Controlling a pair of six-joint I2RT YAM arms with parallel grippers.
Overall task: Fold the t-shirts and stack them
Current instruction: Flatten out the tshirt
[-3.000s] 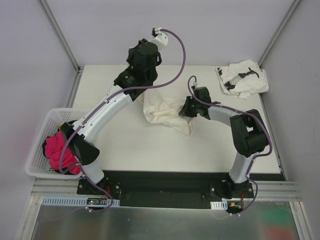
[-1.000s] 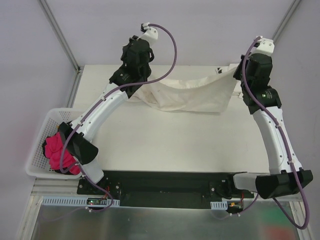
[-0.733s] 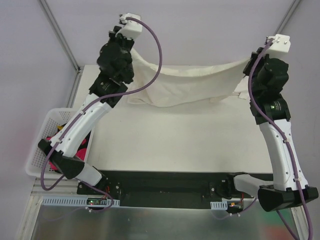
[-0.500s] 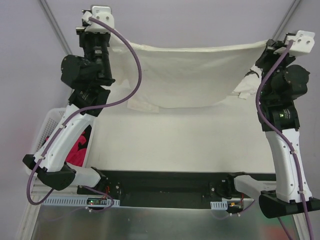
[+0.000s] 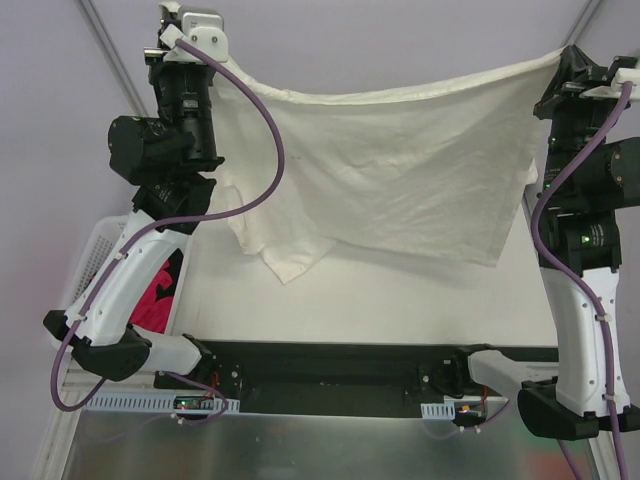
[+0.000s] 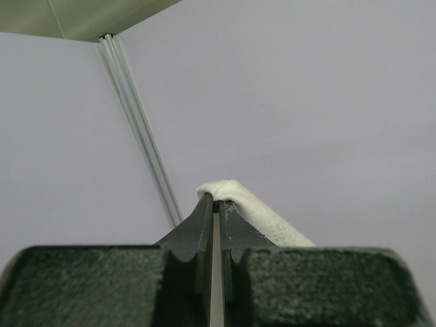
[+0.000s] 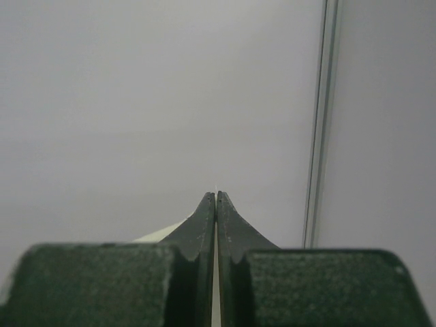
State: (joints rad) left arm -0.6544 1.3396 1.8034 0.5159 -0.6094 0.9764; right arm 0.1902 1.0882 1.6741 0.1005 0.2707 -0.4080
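A large cream-white t-shirt (image 5: 390, 170) hangs spread out in the air above the table (image 5: 400, 300), stretched between my two raised arms. My left gripper (image 5: 212, 78) is shut on its upper left corner. In the left wrist view the hem (image 6: 259, 214) folds over the tips of that gripper (image 6: 216, 199). My right gripper (image 5: 562, 58) is shut on the upper right corner. The right wrist view shows only a sliver of cloth (image 7: 163, 234) beside that gripper (image 7: 216, 196). One sleeve (image 5: 290, 260) dangles at the lower left, close to the table.
A white basket (image 5: 100, 240) holding a pink cloth (image 5: 150, 295) stands off the table's left edge, under my left arm. Grey enclosure walls with metal frame posts (image 5: 110, 50) close in the back and sides.
Both arms have risen and moved apart, each with a corner of the t-shirt. The t-shirt has come up off the table and now hangs open between them.
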